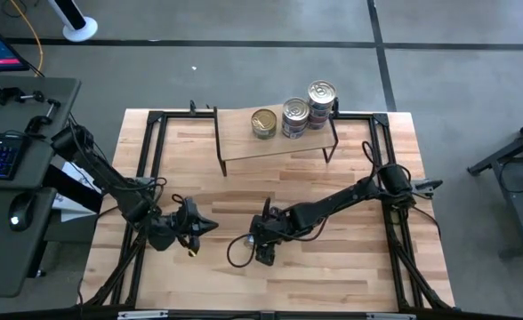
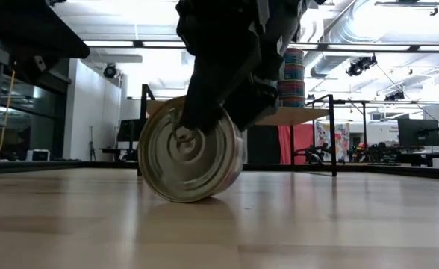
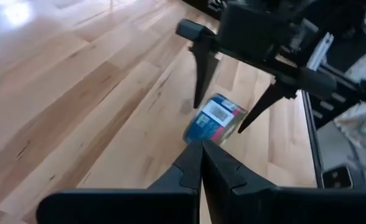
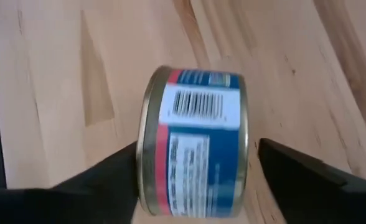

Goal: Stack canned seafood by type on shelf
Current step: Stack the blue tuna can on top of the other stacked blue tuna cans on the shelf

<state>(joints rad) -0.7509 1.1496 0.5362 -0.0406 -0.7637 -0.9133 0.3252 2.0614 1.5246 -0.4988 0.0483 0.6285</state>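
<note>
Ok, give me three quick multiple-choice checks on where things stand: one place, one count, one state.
1. Where is the blue-labelled round metal tin?
A. on the light-wood shelf
B. on the plank tabletop
C. in the left claw

2. How many separate piles or single tins stand on the shelf?
A. one
B. three
C. six

3. How is the right claw?
A. shut on the tin
B. open, astride the tin
C. up at the shelf

Answers:
1 B: the tin rests on its rim on the tabletop, well short of the shelf.
2 B: a gold-lidded tin and two silver-lidded stacks.
3 B: the right claw has a finger on either side of the tin; the left claw waits shut nearby.
</note>
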